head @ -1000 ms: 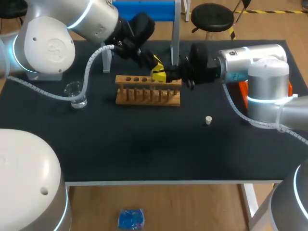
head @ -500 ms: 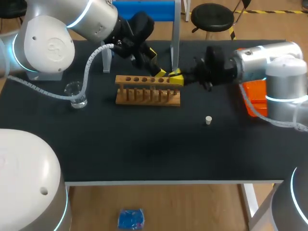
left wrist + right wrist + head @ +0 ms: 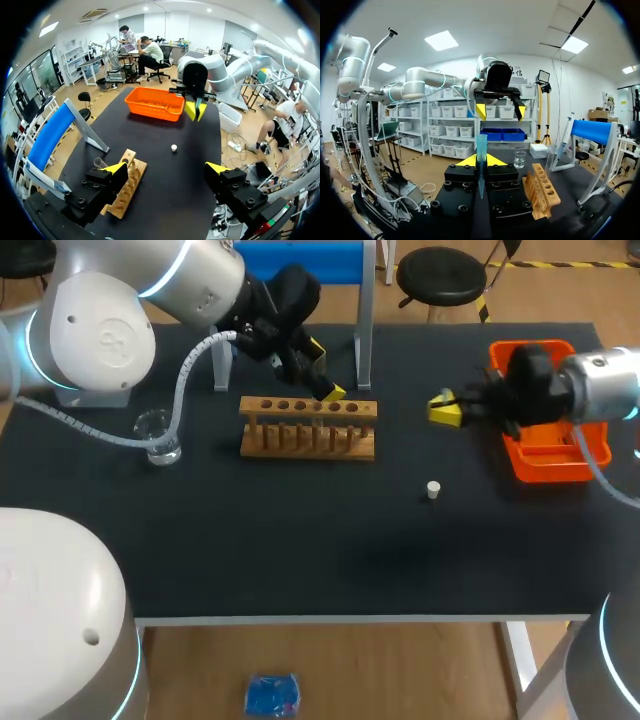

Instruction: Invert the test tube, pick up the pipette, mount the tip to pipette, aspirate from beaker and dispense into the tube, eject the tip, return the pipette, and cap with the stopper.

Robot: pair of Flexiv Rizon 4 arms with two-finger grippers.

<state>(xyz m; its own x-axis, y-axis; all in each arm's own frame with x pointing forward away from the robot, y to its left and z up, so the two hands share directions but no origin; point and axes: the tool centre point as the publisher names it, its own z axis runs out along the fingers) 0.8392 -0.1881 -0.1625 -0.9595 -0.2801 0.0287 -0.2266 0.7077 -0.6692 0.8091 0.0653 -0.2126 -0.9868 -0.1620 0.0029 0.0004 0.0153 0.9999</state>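
My right gripper [image 3: 481, 161] is shut on a slim, clear bluish pipette tip [image 3: 481, 145] that tapers to a point toward the wrist. In the head view the right gripper [image 3: 443, 408] hangs between the wooden rack [image 3: 308, 427] and the orange tray [image 3: 545, 465]. My left gripper [image 3: 330, 390] stands open over the rack's right end, with nothing between its fingers [image 3: 167, 167]. It faces the right gripper [image 3: 194, 110] across the table. A small white stopper [image 3: 432, 489] lies on the black table in front of the right gripper. The glass beaker [image 3: 158, 435] stands left of the rack.
A stand with a blue panel [image 3: 300, 260] and grey legs [image 3: 365, 330] rises behind the rack. The orange tray sits at the table's right edge. Black tabletop [image 3: 300, 540] stretches in front of the rack.
My left gripper has opened above the rack's right end. My right arm has drawn back to the right from the rack, carrying the pipette tip toward the orange tray.
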